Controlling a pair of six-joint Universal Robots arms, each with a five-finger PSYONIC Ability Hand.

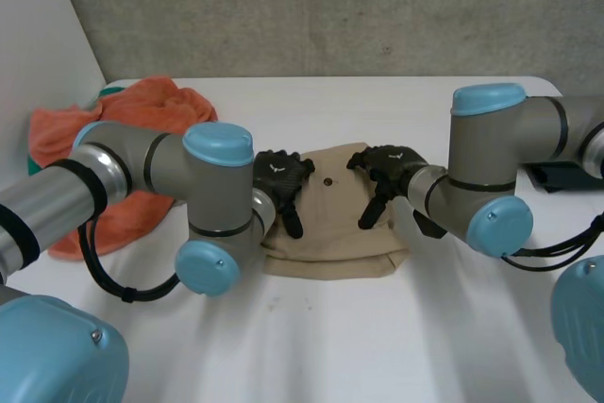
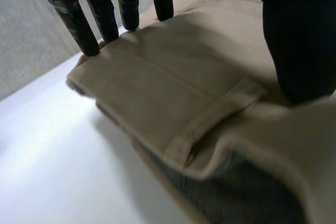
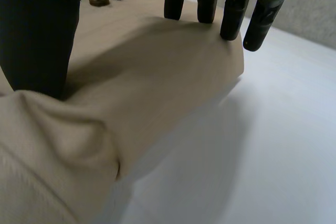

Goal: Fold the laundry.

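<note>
**Item 1: beige garment** (image 1: 330, 233). It lies folded into a thick, compact packet on the white bench (image 1: 311, 327), under and between both hands. A brown button (image 1: 327, 180) sits on its top face between the two hands, and a belt loop (image 2: 210, 124) lies under the left palm. We take it for trousers or shorts.

**Item 2: left hand** (image 1: 281, 181). It is flat on the packet and grasps nothing. The fingers (image 2: 79, 24) are straight, with their tips on the packet's outer edge, and the thumb (image 2: 299, 35) rests on the top layer nearer the button.

**Item 3: right hand** (image 1: 382, 175). It mirrors the left. Its straight fingertips (image 3: 231, 14) press the opposite edge and its thumb (image 3: 37, 30) is down on the cloth. It holds nothing.

**Item 4: orange towel** (image 1: 142, 120). It is heaped well beyond the left arm and is not yet folded.

**Item 5: dark flat object** (image 1: 557, 175). It lies beyond the right arm and we cannot identify it.

**Handling note.** We judge the step in hand to be pressing the finished fold flat.
- Keep both palms level and the pressure even, so the layers do not slide over each other.
- Smooth outward from the button toward each fingertip edge.
- The side nearest the wrists looks puffy, with a layer gaping under the belt loop, and needs a firmer press.
- Lift both hands straight up, so the fingertips do not drag the top layer open.
</note>
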